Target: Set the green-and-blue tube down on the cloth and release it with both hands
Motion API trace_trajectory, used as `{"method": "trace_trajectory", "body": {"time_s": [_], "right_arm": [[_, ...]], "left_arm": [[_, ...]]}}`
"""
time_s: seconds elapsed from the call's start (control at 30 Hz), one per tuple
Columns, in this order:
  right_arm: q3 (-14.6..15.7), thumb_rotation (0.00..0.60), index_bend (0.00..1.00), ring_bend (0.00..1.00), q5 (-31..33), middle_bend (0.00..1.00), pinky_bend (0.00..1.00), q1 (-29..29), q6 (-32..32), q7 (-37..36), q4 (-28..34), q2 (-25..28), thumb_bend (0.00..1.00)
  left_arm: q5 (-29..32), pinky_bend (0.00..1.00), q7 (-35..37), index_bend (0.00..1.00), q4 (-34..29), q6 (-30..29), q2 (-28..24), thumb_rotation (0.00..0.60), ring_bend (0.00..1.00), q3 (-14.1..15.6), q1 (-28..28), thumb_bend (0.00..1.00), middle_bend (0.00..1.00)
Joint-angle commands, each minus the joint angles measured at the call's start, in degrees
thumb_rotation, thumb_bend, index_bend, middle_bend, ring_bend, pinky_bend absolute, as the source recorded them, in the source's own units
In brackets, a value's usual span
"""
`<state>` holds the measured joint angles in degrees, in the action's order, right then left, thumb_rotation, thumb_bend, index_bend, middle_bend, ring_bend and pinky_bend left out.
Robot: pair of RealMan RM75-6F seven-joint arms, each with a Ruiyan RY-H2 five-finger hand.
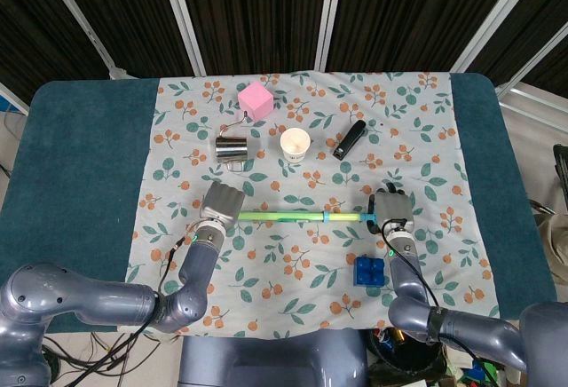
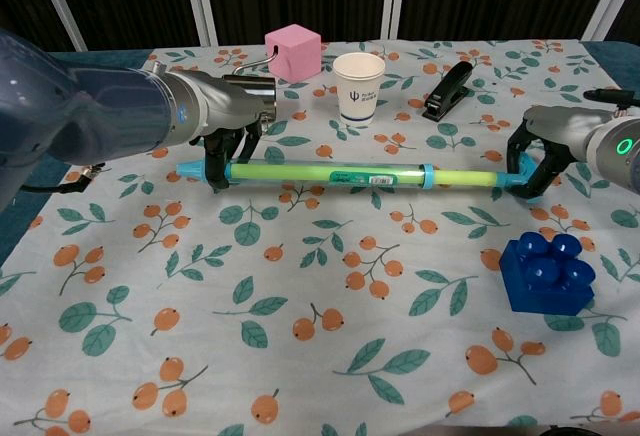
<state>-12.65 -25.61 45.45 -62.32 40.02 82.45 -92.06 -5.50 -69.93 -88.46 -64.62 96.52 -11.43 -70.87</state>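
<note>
The green-and-blue tube [image 1: 293, 217] [image 2: 340, 172] lies level across the middle of the floral cloth [image 1: 302, 289] [image 2: 300, 286]. It hangs close over the cloth; I cannot tell whether it touches. My left hand [image 1: 222, 202] [image 2: 235, 141] grips the tube near its left blue tip, fingers curled down around it. At the tube's right end, my right hand [image 1: 392, 208] [image 2: 535, 161] holds it between dark fingers, just past the blue band.
Behind the tube stand a pink cube [image 1: 256, 100] [image 2: 292, 52], a metal cup [image 1: 232, 148], a paper cup [image 1: 295, 144] [image 2: 359, 87] and a black stapler [image 1: 349, 139] [image 2: 447, 90]. A blue brick [image 1: 368, 272] [image 2: 548, 272] sits in front of my right hand.
</note>
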Motion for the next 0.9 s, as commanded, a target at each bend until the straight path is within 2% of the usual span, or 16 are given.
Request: {"method": "trace_trajectory", "body": {"time_s": [0.03, 0.9], "right_arm": [[-0.03, 0.6, 0.66, 0.08, -0.03, 0.26, 0.17, -0.08, -0.14, 0.2, 0.18, 0.22, 0.4], [-0.99, 0.6, 0.68, 0.08, -0.86, 0.27, 0.17, 0.38, -0.8, 1.11, 1.19, 0.06, 0.41]], "left_arm": [[-0.13, 0.45, 0.31, 0.58, -0.17, 0.05, 0.06, 0.6, 0.37, -0.11, 0.01, 0.38, 0.56], [-0.57, 0.45, 1.51, 0.58, -0.1, 0.47, -0.09, 0.6, 0.37, 0.18, -0.19, 0.38, 0.56]]}}
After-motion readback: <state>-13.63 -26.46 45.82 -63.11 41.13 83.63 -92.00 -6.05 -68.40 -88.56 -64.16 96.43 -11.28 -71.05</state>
